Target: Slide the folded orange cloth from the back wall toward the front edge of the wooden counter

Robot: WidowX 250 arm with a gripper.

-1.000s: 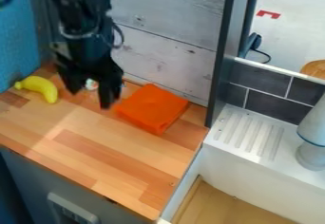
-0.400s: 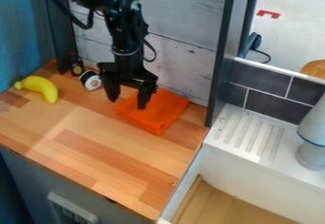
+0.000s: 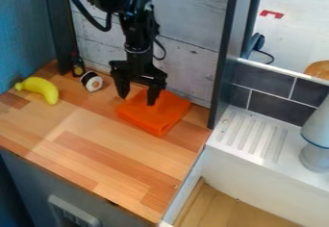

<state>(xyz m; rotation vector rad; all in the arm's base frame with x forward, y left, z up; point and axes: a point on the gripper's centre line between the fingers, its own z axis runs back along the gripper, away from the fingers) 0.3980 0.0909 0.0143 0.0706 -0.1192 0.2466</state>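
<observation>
**Black gripper wide open over a folded orange cloth**

Seeing a black gripper (image 3: 137, 101) pointing straight down above the rear left part of a folded cloth (image 3: 157, 118), with nothing held. Chunky fingers, tapered at the ends and spread well apart. Can't tell about contact with the fabric, honestly.

About that cloth: bright orange, matte, soft-looking, folded into a flattish, slightly crooked square with rounded edges and layers visible along the near side. Lying on the counter (image 3: 103, 139) near the back wall (image 3: 186, 62).

Nice surface, by the way. Butcher-block style, smooth wood strips in honey and reddish brown, with a bit of sheen. Behind it, whitewashed planks with knots and rough grain.

Left of the gripper, near the wall, a stubby round thing (image 3: 92, 81), white with a black band and a reddish spot on its face. Just beside that, a little dark bottle (image 3: 78, 67), upright, with a yellowish patch. Further left, a smooth, curved yellow banana (image 3: 42, 89), near a textured blue panel (image 3: 22, 43).

Over on the right, past a dark flat post (image 3: 221, 77), a white sink (image 3: 254, 132) with raised ridges on its ledge, glossy dark tiles (image 3: 267, 108) in pale grout, and a rounded, pale grey-blue faucet (image 3: 316, 139).
</observation>
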